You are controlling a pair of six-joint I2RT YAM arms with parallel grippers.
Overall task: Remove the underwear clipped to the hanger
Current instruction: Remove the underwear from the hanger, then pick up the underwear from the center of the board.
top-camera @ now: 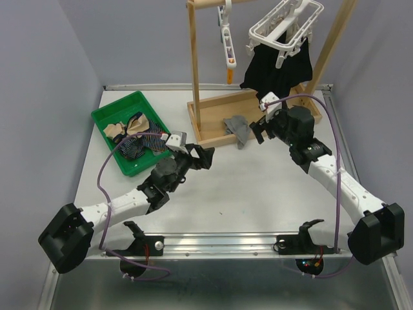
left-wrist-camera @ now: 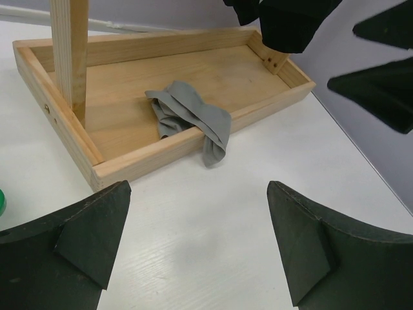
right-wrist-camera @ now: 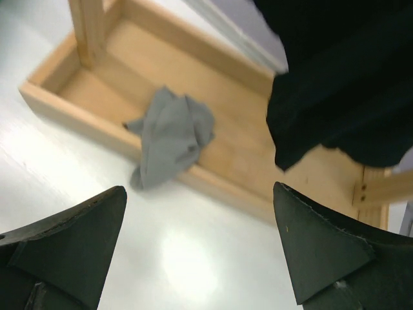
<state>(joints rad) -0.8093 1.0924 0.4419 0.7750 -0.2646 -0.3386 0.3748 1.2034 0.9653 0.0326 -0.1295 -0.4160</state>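
Black cloth underwear [top-camera: 279, 68] clipped on white plastic hanger [top-camera: 290, 19], far edge: outstanding. Grey cloth underwear [top-camera: 237, 129] lies across wooden stand base [top-camera: 213, 113]. Striped, tan pieces [top-camera: 139, 132] in green plastic bin [top-camera: 116, 110], left edge. Left tool [top-camera: 201, 157], right tool [top-camera: 260, 131]: released, empty.

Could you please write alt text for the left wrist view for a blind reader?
A grey garment lies crumpled over the front rim of a wooden tray, drooping onto the table. A black garment hangs top right; the jaws of the left gripper stand open below.

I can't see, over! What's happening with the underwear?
Left tool, right tool open, empty. Black cloth underwear clipped to white plastic hanger. Grey cloth underwear draped over wooden base rim.
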